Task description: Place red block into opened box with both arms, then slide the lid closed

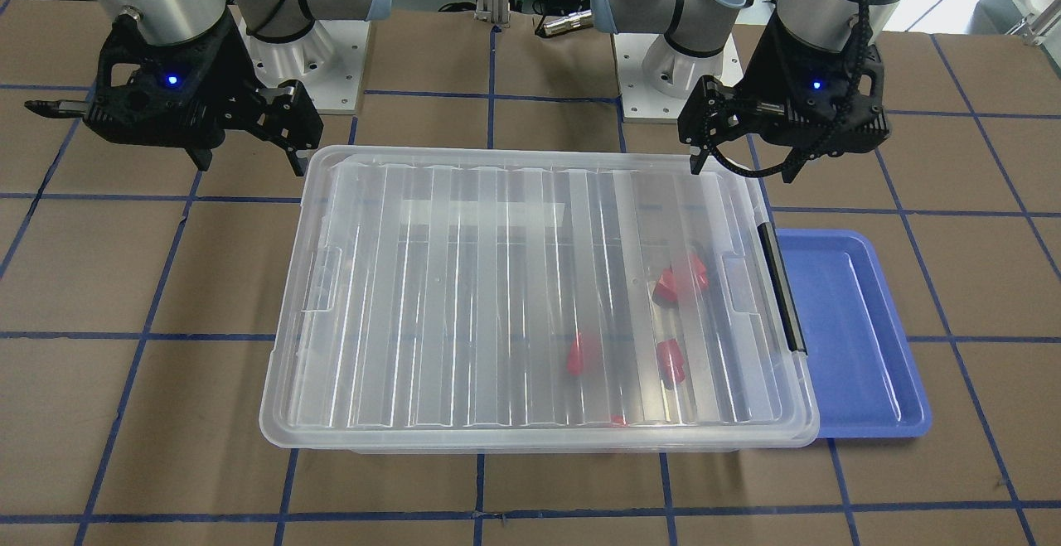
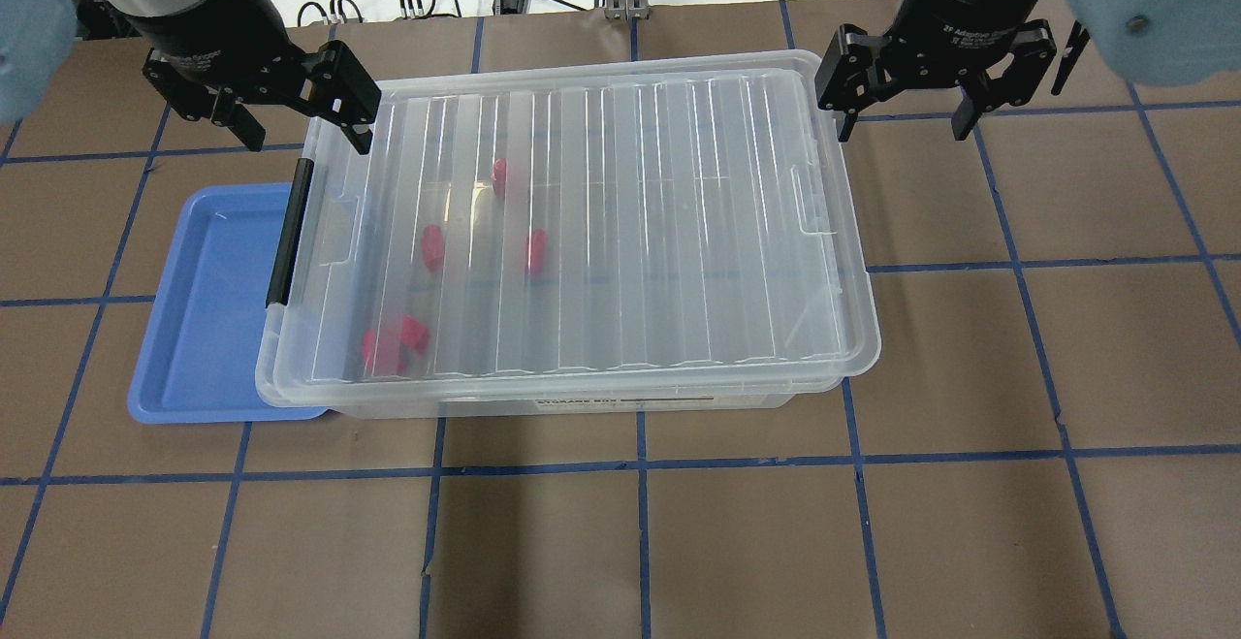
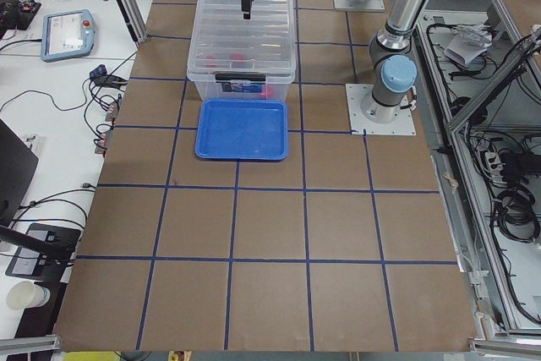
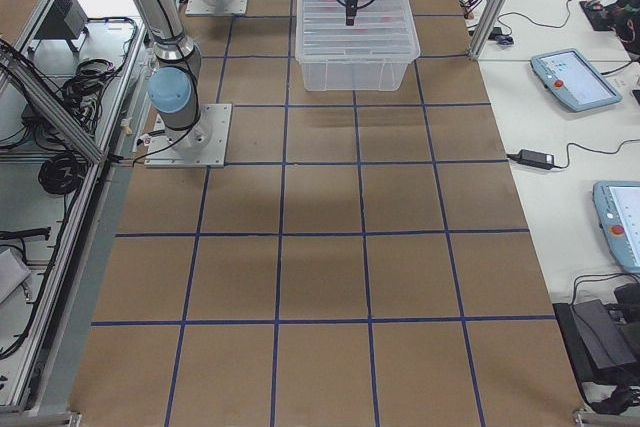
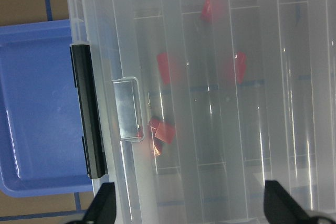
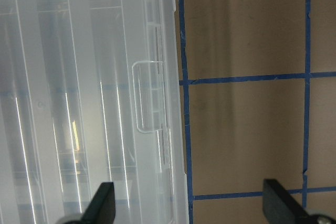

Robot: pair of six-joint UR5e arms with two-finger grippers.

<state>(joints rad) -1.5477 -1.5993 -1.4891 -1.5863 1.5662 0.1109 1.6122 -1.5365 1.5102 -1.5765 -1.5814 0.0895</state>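
The clear box (image 2: 679, 399) sits mid-table with the ribbed lid (image 2: 659, 232) lying flat over it. Several red blocks show through the lid near the black-bar end, among them one red block (image 2: 433, 246) and a cluster (image 2: 393, 343). In the left wrist view they appear as blurred red blocks (image 5: 164, 67) under the plastic. My left gripper (image 2: 302, 130) hangs open above the box's far corner by the black bar (image 2: 286, 232), holding nothing. Just beyond the opposite short end, my right gripper (image 2: 904, 120) is open over bare table, beside the box rim (image 6: 178, 129).
A blue tray (image 2: 204, 329) lies against the box's black-bar end, partly under its rim. Brown table with blue tape lines spreads around. The arm bases (image 1: 655, 74) stand close behind the box. Cables and screens lie on side benches.
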